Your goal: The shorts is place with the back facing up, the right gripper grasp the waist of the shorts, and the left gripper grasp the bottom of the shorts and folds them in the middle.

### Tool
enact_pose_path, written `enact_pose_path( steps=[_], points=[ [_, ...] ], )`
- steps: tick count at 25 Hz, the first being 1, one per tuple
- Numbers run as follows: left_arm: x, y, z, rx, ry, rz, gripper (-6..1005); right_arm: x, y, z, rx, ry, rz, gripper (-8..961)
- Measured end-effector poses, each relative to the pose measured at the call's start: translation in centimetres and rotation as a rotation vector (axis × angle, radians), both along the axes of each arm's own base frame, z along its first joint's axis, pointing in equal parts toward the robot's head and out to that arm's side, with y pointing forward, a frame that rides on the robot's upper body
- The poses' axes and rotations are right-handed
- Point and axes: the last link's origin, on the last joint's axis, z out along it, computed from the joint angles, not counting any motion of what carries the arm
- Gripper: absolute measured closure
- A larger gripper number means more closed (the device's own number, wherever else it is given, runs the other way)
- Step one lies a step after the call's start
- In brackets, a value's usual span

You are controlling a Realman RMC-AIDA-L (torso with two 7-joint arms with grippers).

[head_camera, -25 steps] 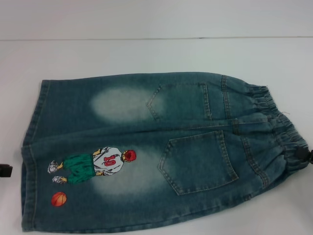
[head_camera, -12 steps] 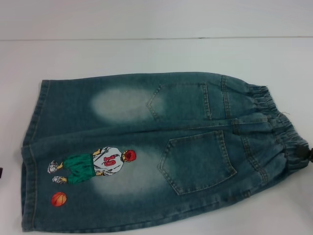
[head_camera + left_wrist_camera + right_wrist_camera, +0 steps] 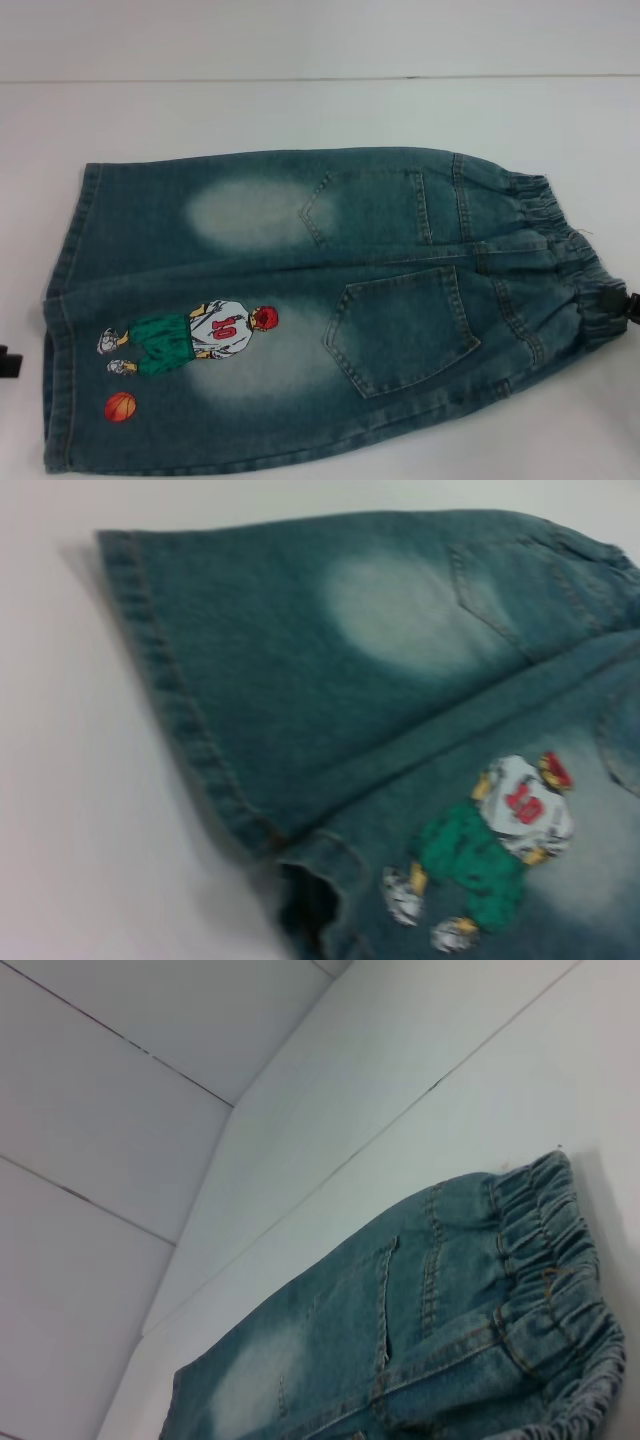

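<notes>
The shorts (image 3: 300, 250) lie flat on the white table with both back pockets up. The gathered waist of the shorts (image 3: 545, 230) is at the right and the bottom of the shorts (image 3: 62, 290), the straight leg hems, at the left. A cartoon player print (image 3: 200, 335) and an orange ball (image 3: 120, 406) sit on the near leg. My right gripper (image 3: 613, 302) shows as a black block at the near end of the waist, touching the band. Only a black tip of my left gripper (image 3: 8, 362) shows, just left of the near hem. In the wrist views I see the hem (image 3: 170, 700) and the waist (image 3: 560, 1260) close up.
The white table (image 3: 300, 110) stretches beyond the shorts to a wall seam at the back. Bare table lies on the left of the hems (image 3: 70, 810) and behind the waist (image 3: 420, 1070).
The right gripper has shifted slightly up along the waist's near end, and the band's corner there has drawn in. The left gripper's tip slid almost out of view and came back a little lower.
</notes>
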Motion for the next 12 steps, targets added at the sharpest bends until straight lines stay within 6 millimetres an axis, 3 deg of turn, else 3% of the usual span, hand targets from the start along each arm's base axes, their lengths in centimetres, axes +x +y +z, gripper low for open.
enact_pose_path(
  steps=[12],
  points=[
    [0.6,-1.1,0.6,-0.146,0.045,0.036,512,0.0,0.4,0.0,0.005,-0.003,-0.006,906]
  ],
)
